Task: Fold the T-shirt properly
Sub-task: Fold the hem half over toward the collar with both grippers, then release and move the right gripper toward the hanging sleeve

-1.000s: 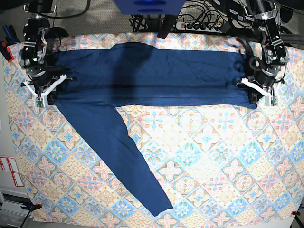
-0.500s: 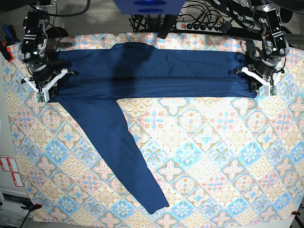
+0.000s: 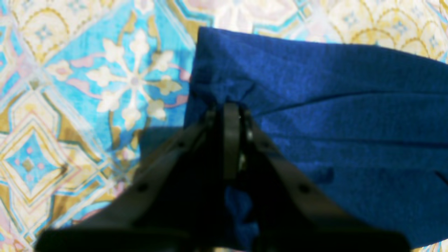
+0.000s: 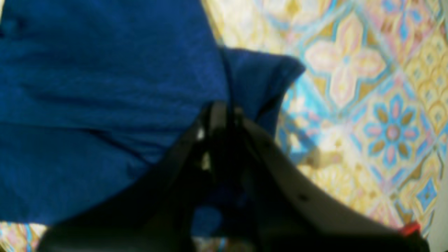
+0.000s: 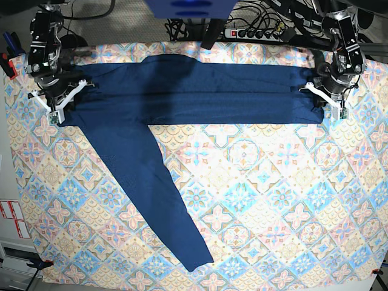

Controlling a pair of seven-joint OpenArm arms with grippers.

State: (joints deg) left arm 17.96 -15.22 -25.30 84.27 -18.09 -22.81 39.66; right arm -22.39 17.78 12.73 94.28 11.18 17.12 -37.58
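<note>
The dark blue T-shirt lies folded into a long band across the far part of the patterned cloth. One long sleeve trails diagonally toward the near edge. My left gripper is at the band's right end, and the left wrist view shows this gripper shut on a puckered fold of the T-shirt. At the band's left end my right gripper holds the other side. In the right wrist view that gripper is shut on the T-shirt's edge.
A power strip and cables lie behind the cloth's far edge. A blue block stands at the top centre. Red-and-white labels sit on the bare table left of the cloth.
Both grippers have moved toward the far edge, pulling the band of the T-shirt with them. The trailing sleeve has slid up and slightly left.
</note>
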